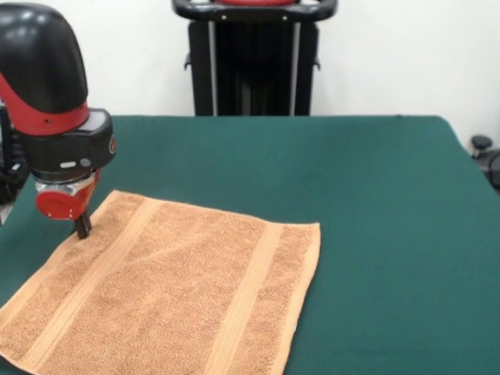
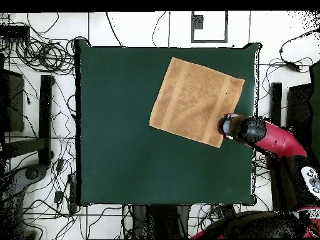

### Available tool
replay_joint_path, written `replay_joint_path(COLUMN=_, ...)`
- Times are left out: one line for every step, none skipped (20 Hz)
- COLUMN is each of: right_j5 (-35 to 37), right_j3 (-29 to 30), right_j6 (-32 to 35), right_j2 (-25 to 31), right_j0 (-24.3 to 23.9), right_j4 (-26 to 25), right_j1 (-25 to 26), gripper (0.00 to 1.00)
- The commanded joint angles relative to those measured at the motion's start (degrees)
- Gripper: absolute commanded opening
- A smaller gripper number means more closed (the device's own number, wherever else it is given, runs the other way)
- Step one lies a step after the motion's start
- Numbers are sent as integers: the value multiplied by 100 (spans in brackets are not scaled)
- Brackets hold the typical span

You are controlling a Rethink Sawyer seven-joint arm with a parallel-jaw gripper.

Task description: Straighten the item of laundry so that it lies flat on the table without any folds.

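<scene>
The orange-tan towel [image 1: 172,297] lies spread out on the dark green table [image 1: 367,203], at the front view's lower left, with its two woven bands showing. Its near corner runs past the picture's bottom edge. No fold shows on it. My gripper [image 1: 82,227] points down with its fingers together. The tips rest on the towel near its far left edge, and no cloth is raised between them. In the overhead view the towel [image 2: 195,100] lies tilted at the table's [image 2: 125,137] upper right, and the gripper [image 2: 227,127] is over the towel's right edge.
The black pedestal [image 1: 254,62] stands behind the table's far edge. Bare green table stretches to the right of the towel in the front view. In the overhead view, cables [image 2: 44,56] and stands lie on the floor around the table.
</scene>
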Motion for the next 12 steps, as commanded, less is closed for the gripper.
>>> replay_joint_path(right_j5=-946, right_j3=-207, right_j6=-1428, right_j2=-77, right_j0=-335, right_j4=-1209, right_j1=1360, gripper=0)
replay_joint_path(right_j5=-972, right_j3=-176, right_j6=-1364, right_j2=-73, right_j0=-316, right_j4=-1219, right_j1=1345, gripper=0)
replay_joint_path(right_j5=-1031, right_j3=-95, right_j6=-1224, right_j2=-70, right_j0=-277, right_j4=-1182, right_j1=1309, gripper=0)
replay_joint_path(right_j5=-1043, right_j3=-15, right_j6=-1061, right_j2=-70, right_j0=-218, right_j4=-1117, right_j1=1252, gripper=0)
replay_joint_path(right_j5=-1056, right_j3=64, right_j6=-898, right_j2=-70, right_j0=-160, right_j4=-1052, right_j1=1196, gripper=0)
replay_joint_path(right_j5=-1025, right_j3=102, right_j6=-724, right_j2=-105, right_j0=-72, right_j4=-985, right_j1=1143, gripper=0)
replay_joint_path(right_j5=-875, right_j3=128, right_j6=-471, right_j2=-148, right_j0=57, right_j4=-818, right_j1=1040, gripper=0)
replay_joint_path(right_j5=-725, right_j3=154, right_j6=-219, right_j2=-191, right_j0=187, right_j4=-651, right_j1=937, gripper=0)
replay_joint_path(right_j5=-518, right_j3=194, right_j6=-117, right_j2=-152, right_j0=217, right_j4=-463, right_j1=834, gripper=0)
replay_joint_path(right_j5=-436, right_j3=238, right_j6=-34, right_j2=-138, right_j0=247, right_j4=-354, right_j1=771, gripper=0)
replay_joint_path(right_j5=-354, right_j3=282, right_j6=49, right_j2=-124, right_j0=276, right_j4=-246, right_j1=707, gripper=0)
replay_joint_path(right_j5=-388, right_j3=297, right_j6=111, right_j2=-121, right_j0=305, right_j4=-208, right_j1=708, gripper=0)
